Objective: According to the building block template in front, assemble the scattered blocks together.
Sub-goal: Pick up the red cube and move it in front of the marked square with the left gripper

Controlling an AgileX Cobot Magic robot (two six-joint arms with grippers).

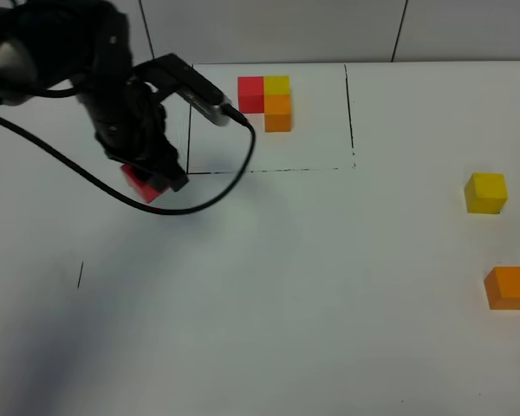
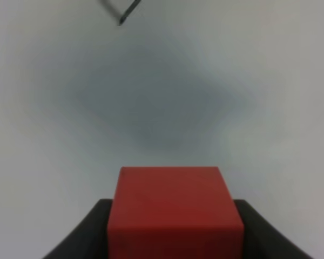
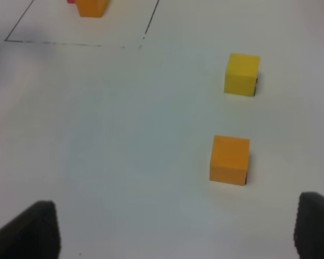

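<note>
the white bench (image 1: 269, 303) is lying smooth and matte under everything, with a thin drawn outline (image 1: 269, 169) marking a square at the back. the black left arm (image 1: 113, 78) is reaching in over the left side, its cable (image 1: 217, 186) looping beside it. inside the outline the template (image 1: 269, 100) is sitting as a small l of red, yellow and orange cubes, pressed together.

now the loose pieces, all plain matte cubes with crisp edges. the red block (image 2: 173, 210) is sitting clamped in the left end effector (image 1: 152, 182), dark fingers (image 2: 81, 237) pressing its two sides, just outside the outline's left line. the template is lying to the right and further back from it. whether the block is touching the bench, i'm not able to tell.

the yellow block (image 1: 486, 191) and orange block (image 1: 510, 288) are waiting far right, near each other but not touching, well apart from the red one. the right end effector (image 3: 175, 232) is standing with jaws wide apart and gripping nothing, both blocks lying ahead of it, orange nearer. being cubes, they're offering no long axis, and i'm judging the right arm the nearer one for them.
</note>
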